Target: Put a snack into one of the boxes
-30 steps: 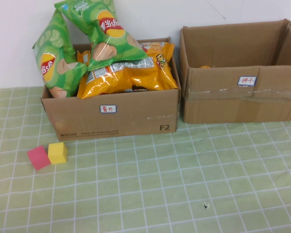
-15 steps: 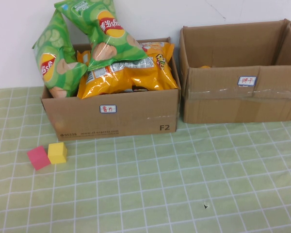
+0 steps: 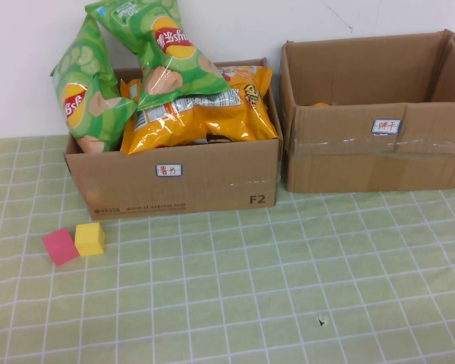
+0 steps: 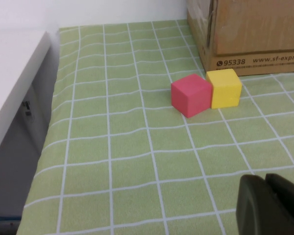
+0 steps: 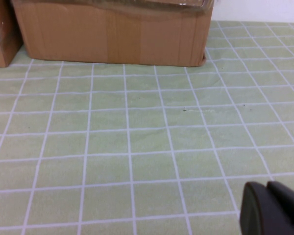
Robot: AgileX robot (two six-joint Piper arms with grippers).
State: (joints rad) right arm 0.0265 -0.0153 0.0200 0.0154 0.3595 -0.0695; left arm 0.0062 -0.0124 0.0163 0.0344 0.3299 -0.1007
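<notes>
Cloth [image 3: 235, 288] seemingly unchanged under both grippers [image 4: 265, 196] [image 5: 267, 198]

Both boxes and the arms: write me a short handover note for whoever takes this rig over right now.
Left gripper: low over the tablecloth near the pink cube and yellow cube, holding nothing.
Right gripper: low over the bare cloth in front of the right box, holding nothing.
Neither arm shows in the high view.
Left box: piled with green chip bags and orange chip bags.
Right box: almost empty; a small orange item peeks up inside.
Done: no snack in hand, none loose on the table.
Left: pick out a snack and box it.
</notes>
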